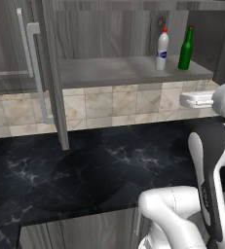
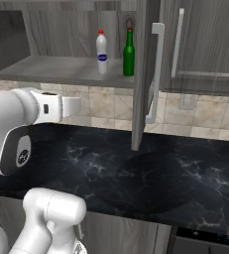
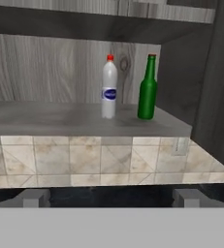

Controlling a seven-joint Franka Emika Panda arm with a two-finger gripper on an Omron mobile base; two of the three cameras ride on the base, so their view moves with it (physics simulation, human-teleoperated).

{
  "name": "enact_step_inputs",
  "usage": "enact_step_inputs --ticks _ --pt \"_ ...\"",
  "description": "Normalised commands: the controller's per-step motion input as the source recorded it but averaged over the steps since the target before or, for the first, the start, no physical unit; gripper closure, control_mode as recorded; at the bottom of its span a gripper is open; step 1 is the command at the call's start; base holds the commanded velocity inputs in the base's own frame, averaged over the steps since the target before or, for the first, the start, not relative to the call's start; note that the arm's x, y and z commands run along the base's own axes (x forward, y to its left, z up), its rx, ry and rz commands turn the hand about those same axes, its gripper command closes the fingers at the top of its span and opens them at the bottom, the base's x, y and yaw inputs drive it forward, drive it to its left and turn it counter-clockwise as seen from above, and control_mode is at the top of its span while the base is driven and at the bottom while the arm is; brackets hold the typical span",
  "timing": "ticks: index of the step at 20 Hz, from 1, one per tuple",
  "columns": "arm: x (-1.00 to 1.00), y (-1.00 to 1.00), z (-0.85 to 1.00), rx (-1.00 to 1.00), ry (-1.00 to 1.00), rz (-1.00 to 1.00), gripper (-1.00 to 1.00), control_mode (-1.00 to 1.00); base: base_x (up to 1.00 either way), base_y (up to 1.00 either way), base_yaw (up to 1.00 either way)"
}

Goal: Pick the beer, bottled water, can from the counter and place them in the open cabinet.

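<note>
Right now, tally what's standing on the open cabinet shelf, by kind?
Bottled water: 1, white with a red cap
Beer: 1, green glass bottle
Total: 2, both upright on the shelf of the open cabinet, side by side and apart.

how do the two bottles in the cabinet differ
The water bottle is white and translucent with a red cap and a label; the beer bottle is dark green glass. The beer bottle has a long narrow neck and stands slightly taller, while the water bottle is more even in width. Both stand upright, side by side and apart, on the cabinet shelf.
</note>
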Motion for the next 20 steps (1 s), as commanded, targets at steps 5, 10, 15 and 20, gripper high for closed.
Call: enact_step_inputs --ticks 5,10,15,20 --pt "-0.33 0.00 0.00 0.00 0.00 0.00 -1.00 -1.00 0.00 0.00 0.00" --pt "-0.36 0.00 0.00 0.00 0.00 0.00 -1.00 -1.00 0.00 0.00 0.00" --pt "-0.32 0.07 -0.10 0.00 0.00 0.00 -1.00 -1.00 0.00 0.00 0.00" --pt "-0.32 0.04 -0.10 0.00 0.00 0.00 -1.00 -1.00 0.00 0.00 0.00"
